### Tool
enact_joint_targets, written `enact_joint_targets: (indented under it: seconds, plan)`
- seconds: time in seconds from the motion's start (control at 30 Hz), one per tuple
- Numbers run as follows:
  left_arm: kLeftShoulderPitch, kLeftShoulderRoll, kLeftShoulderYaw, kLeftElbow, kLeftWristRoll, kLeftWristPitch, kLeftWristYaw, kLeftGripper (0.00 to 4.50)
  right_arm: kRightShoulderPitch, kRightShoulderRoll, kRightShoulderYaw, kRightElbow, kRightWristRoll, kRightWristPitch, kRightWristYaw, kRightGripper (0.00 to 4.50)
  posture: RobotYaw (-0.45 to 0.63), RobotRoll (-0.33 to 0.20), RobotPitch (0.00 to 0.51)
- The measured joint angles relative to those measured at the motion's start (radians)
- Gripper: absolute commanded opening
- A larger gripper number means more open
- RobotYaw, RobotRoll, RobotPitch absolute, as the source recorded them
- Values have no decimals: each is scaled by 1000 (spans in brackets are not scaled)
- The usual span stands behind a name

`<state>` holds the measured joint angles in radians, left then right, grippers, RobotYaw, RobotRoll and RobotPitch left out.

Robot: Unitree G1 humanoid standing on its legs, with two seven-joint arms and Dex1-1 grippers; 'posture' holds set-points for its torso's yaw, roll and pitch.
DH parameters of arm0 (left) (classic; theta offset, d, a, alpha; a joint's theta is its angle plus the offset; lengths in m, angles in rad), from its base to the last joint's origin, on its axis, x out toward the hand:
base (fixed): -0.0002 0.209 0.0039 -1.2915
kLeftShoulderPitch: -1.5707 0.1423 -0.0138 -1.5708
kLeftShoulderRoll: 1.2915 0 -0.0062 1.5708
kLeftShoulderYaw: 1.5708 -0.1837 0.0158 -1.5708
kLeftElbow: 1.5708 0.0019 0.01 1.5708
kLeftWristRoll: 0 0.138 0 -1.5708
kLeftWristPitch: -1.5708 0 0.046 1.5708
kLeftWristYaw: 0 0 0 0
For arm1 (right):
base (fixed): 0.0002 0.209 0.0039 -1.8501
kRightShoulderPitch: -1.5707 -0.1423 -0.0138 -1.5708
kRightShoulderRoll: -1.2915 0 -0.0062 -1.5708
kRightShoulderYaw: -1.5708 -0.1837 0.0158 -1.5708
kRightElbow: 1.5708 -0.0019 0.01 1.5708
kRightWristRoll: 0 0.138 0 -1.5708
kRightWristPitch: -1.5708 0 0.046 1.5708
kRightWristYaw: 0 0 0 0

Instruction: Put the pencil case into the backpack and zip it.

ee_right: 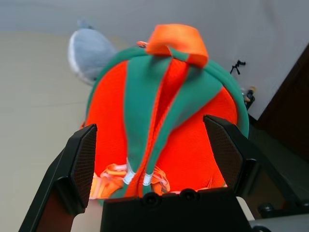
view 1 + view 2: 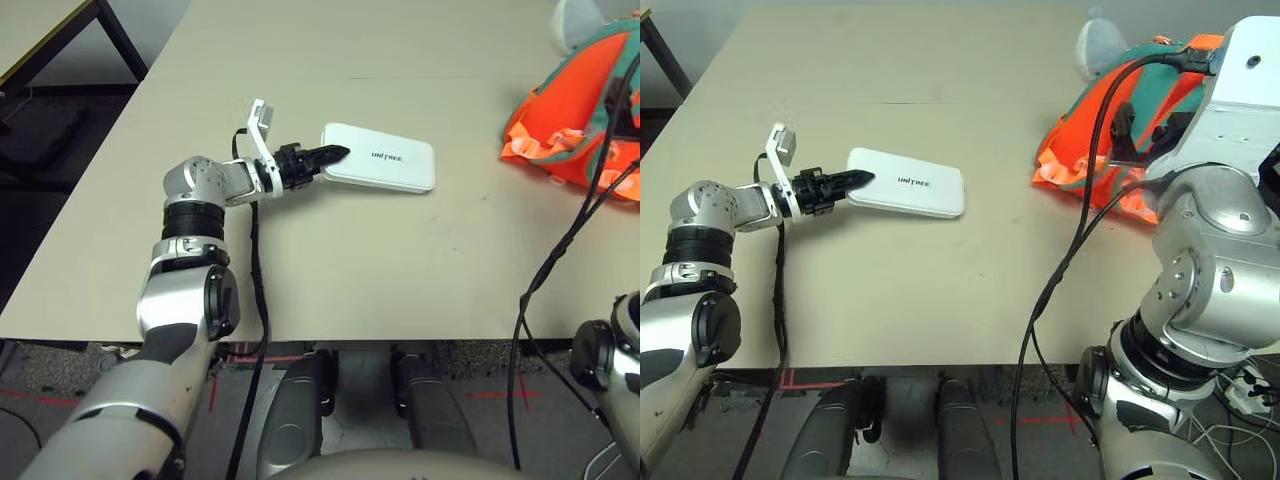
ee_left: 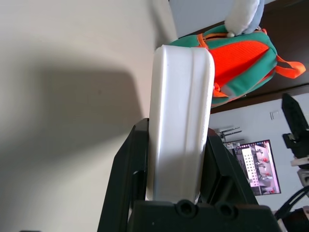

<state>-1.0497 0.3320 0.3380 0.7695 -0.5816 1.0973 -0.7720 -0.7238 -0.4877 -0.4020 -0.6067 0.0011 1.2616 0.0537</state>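
Table (image 2: 330, 290): beige top carrying all items but the case.
Case (image 2: 380, 157): white, flat, "unitree" lettering up; held up above mid-table, well apart from the backpack.
Left end effector (image 2: 335, 155): level, clamped on the case's near-left end, one black finger (image 3: 126, 169) on each broad face; that end is lifted off the table.
Backpack (image 2: 1110, 130): orange and teal, at the table's far right, straps facing the robot.
Charm (image 1: 89, 53): grey plush, beside the backpack's top.
Right end effector (image 1: 152, 145): raised before the backpack, fingers spread wide, holding nothing.
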Motion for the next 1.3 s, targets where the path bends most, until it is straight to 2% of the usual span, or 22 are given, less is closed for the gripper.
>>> enact_joint_targets:
  seconds: [0.1, 0.27, 0.67, 0.77, 1.13, 1.2, 1.3]
  plan:
    - [0, -2, -3, 11, 0, -7, 1, 1440, 0, 52, -12, 71, 2, -60, -18, 4500, 32, 0, 167]
    - [1, 2, -3, 16, 0, -13, 11, 1440, -4, 76, -32, 224, 5, -195, -42, 4500, 56, 0, 166]
    - [15, 15, 0, 11, -7, -12, 34, 1440, -100, 68, -36, 636, 8, -554, -97, 4500, 94, 0, 166]
    - [17, 18, 0, 9, -12, -12, 37, 1440, -114, 67, -34, 699, 14, -607, -106, 3987, 96, 0, 168]
    - [17, 20, 0, 1, -16, -12, 51, 1440, -119, 64, -24, 749, 36, -648, -112, 565, 79, 0, 165]
    - [17, 18, 0, 1, -16, -12, 51, 1440, -119, 56, -22, 749, 39, -647, -104, 250, 75, 0, 163]
    - [17, 13, 0, 1, -16, -12, 52, 1440, -119, 41, -20, 744, 54, -615, -81, 241, 74, 0, 161]
